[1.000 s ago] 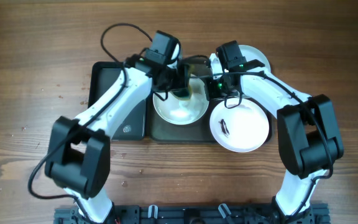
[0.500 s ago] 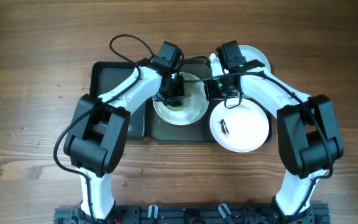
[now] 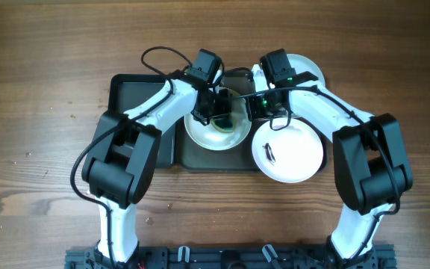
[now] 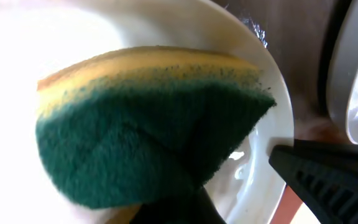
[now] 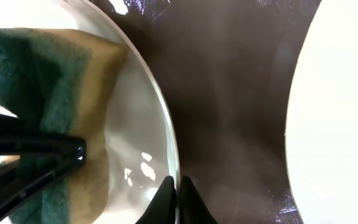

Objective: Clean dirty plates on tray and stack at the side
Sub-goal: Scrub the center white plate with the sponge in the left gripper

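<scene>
**Wood table, one plate under the sponge, at least one left to clean**

Brown wood-grain table [image 3: 43, 149] fills the overhead view from edge to edge. No walls or floor show, only a dark rail along the bottom of the frame where the two arms are mounted. The grey-green tray [image 3: 200, 158] sits at the middle, with a narrower black tray [image 3: 133, 112] touching its left side.

The task looks to be in mid-course. The centre plate [image 3: 211, 138] lies in the tray with the left gripper [image 3: 216, 116] over it. Its jaws are clamped on a green-and-yellow sponge [image 4: 142, 130], which is pressed onto the plate's middle. The right gripper [image 3: 254, 104] is closed thin on this plate's right rim, apparently steadying it. The wrist views show wet gloss on the plate. Whether any mark remains under the sponge is hidden.

The smudged plate [image 3: 293, 153], at the lower right, overlaps the tray's right edge and carries a small dark mark near its left side, so it has yet to be wiped. A far plate [image 3: 310, 69], at the upper right on the table, is mostly covered by the right arm. It may be the start of the side stack, though its face cannot be checked.
</scene>
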`<state>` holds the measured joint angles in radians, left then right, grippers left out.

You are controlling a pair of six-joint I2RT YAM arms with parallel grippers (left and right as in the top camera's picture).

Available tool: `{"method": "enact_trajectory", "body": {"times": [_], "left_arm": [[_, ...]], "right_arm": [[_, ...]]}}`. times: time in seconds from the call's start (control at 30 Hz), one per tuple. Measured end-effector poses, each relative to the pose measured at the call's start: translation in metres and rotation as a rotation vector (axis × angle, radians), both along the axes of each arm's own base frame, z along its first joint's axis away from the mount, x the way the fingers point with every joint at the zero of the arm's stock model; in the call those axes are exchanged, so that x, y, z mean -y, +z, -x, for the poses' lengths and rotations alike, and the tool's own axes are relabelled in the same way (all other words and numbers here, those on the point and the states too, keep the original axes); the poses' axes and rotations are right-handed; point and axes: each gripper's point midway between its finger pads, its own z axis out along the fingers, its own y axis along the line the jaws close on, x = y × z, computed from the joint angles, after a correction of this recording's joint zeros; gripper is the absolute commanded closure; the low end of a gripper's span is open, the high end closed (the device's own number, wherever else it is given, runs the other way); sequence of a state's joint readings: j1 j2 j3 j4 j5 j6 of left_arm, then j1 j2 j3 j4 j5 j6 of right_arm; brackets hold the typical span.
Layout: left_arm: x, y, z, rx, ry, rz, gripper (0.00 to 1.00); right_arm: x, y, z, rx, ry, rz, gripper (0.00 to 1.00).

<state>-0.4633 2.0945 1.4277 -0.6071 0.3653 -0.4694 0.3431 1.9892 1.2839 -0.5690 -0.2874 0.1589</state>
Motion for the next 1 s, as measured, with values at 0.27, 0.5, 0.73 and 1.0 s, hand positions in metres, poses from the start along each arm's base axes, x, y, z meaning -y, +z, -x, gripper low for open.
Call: {"method": "enact_trajectory", "body": {"times": [0.27, 0.5, 0.73, 1.0], "left_arm": [[0.009, 0.053, -0.001, 0.123, 0.011, -0.012, 0.96], [0.022, 0.037, 0.005, 0.128, -0.009, -0.063, 0.96], [0.022, 0.003, 0.010, 0.107, -0.015, -0.153, 0.96], [0.004, -0.002, 0.010, 0.135, 0.004, -0.293, 0.96]], "right_arm": [[-0.001, 0.000, 0.000, 0.000, 0.003, -0.005, 0.96], [-0.002, 0.000, 0.000, -0.001, 0.003, -0.007, 0.96], [0.000, 0.000, 0.000, -0.004, -0.001, -0.007, 0.96], [-0.004, 0.000, 0.003, -0.010, 0.009, -0.024, 0.96]]}}
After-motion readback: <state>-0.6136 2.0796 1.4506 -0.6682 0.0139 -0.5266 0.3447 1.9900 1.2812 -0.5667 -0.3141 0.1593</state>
